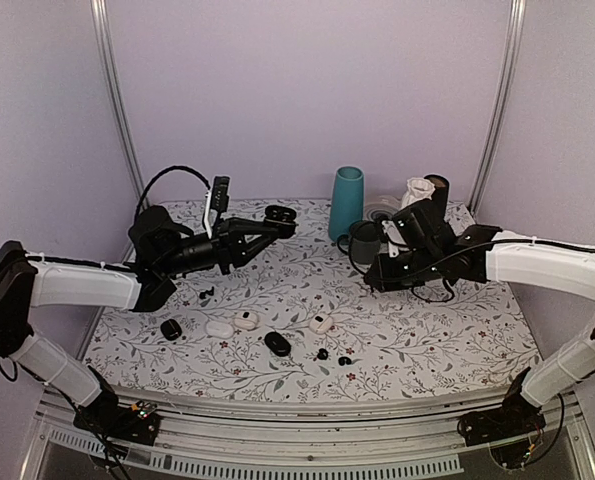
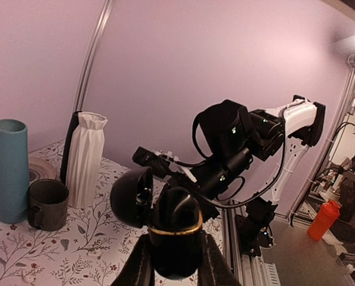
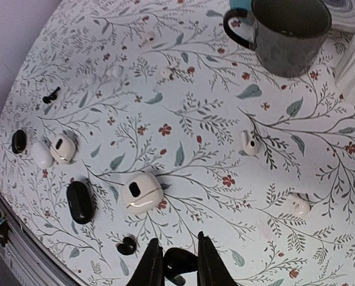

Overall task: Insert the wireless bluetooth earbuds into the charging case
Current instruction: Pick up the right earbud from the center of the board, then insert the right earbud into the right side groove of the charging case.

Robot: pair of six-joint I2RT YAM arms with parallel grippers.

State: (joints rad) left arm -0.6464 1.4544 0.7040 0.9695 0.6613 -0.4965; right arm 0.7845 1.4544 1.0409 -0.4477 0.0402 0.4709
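Earbuds (image 3: 127,244) look light, slippery; pinch the body; right tool (image 3: 178,245) narrow about one, grip unclear; left tool (image 2: 176,253) holds charging case (image 2: 176,221).

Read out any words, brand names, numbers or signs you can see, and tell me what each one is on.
No readable text anywhere. The black charging case in the left hand, the white case, teal vase, mug and orange bottle show no legible lettering.
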